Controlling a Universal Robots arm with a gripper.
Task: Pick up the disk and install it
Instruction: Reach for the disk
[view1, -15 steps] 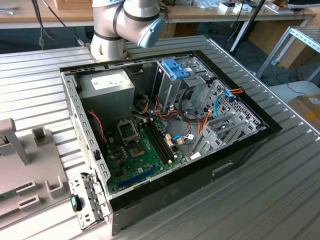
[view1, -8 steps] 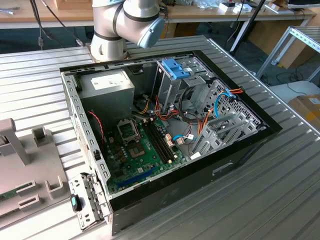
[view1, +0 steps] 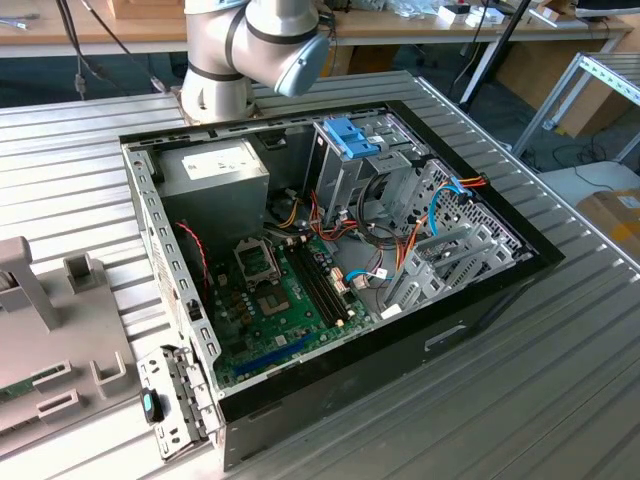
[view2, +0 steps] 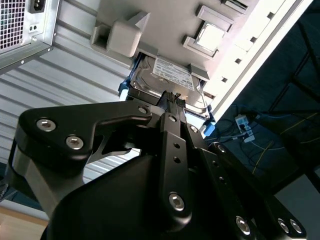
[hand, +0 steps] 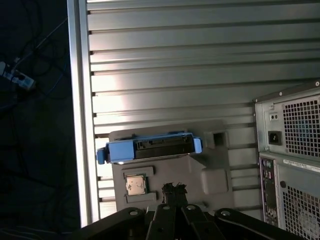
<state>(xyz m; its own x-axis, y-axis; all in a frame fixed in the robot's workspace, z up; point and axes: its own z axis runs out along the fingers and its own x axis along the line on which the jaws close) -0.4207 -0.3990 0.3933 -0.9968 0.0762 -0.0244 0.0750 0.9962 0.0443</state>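
Observation:
The disk (hand: 150, 147) lies in a grey holder fixture (hand: 220, 175) on the ribbed metal table. Its light-blue carrier frame faces the first wrist view. In the second wrist view the disk (view2: 170, 80) shows its dark body and white label, with blue frame ends at both sides. My gripper (hand: 174, 188) hangs above the fixture, a short way from the disk and not touching it. Its black fingertips (view2: 173, 96) are pressed together with nothing between them, and they line up with the disk's near edge.
The open computer case (view1: 330, 260) lies on the table, with a metal drive cage topped by a blue-tabbed bracket (view1: 352, 135). A processor chip (hand: 136, 184) sits in the fixture beside the disk. The case's rear panel (hand: 290, 150) is close by. The table edge (hand: 80, 100) drops to a dark floor with cables.

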